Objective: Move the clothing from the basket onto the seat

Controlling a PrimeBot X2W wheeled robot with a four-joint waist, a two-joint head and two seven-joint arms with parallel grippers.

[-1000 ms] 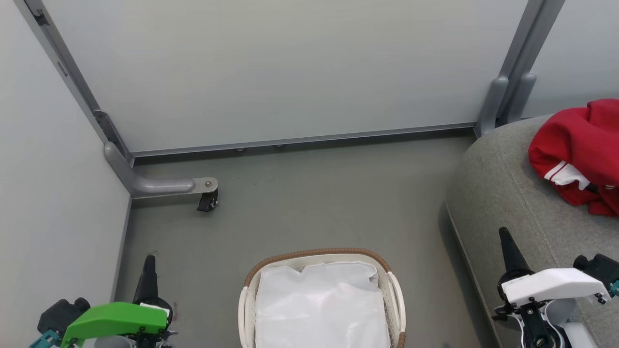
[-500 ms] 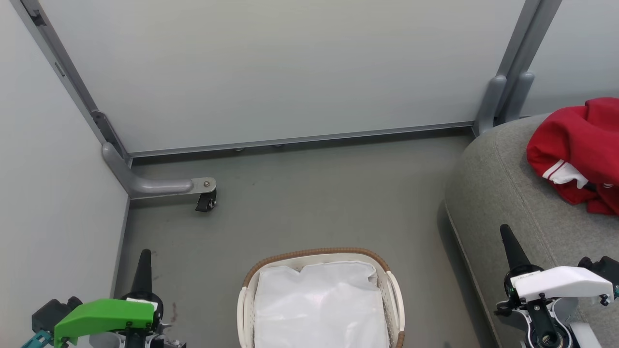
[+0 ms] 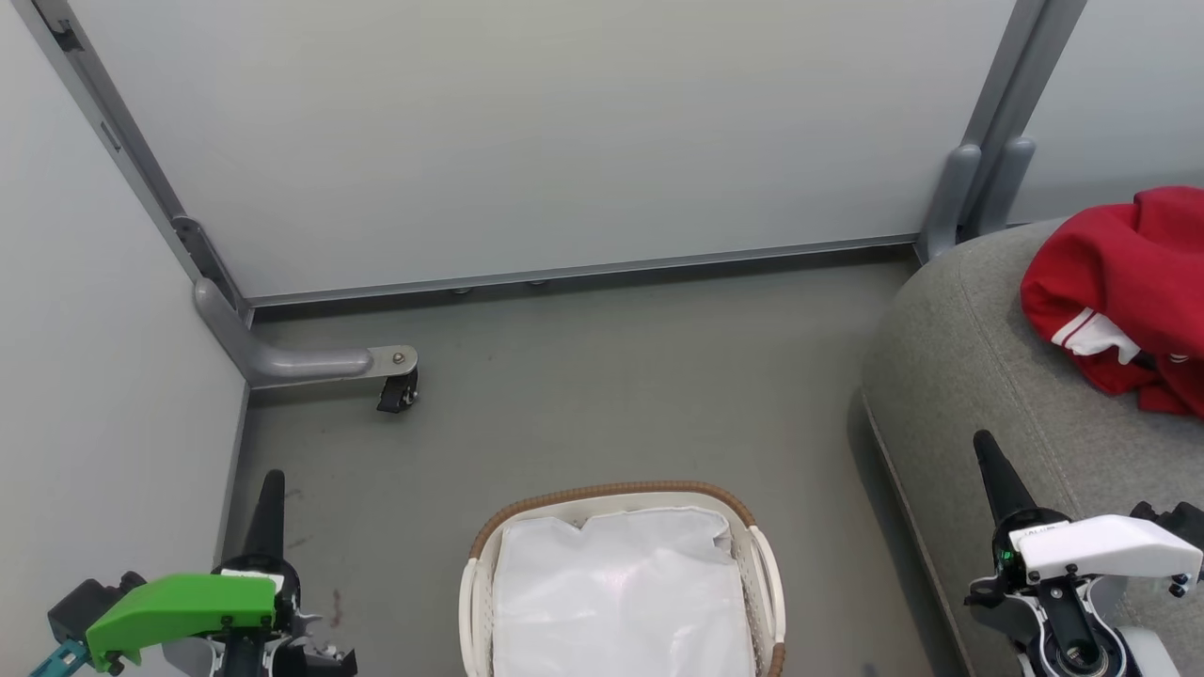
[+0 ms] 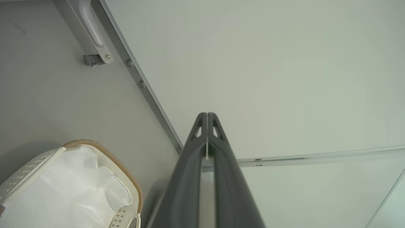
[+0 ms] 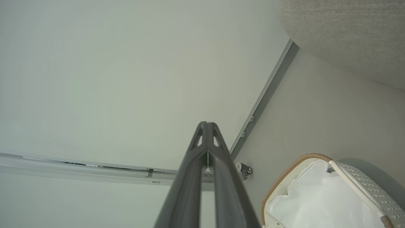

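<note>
- Basket (image 3: 611,491): oval white plastic, perforated walls, brown woven rim, crinkled white liner (image 3: 621,592) inside; stood on smooth grey floor (image 3: 583,395), low centre of head view.
- Seat (image 3: 969,376): grey woven upholstery, rounded edge, stitched seam; right of basket, not touching it.
- Red garment (image 3: 1119,273), white-striped trim, lay rumpled on seat.
- Left gripper (image 3: 271,484) and right gripper (image 3: 988,451): tapered dark fingers pressed together, clenched on nothing.

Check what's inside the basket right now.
A crumpled white liner covers the inside of the basket; no clothing lies on it. Anything beneath the liner is hidden, and the basket's near end is cut off.
</note>
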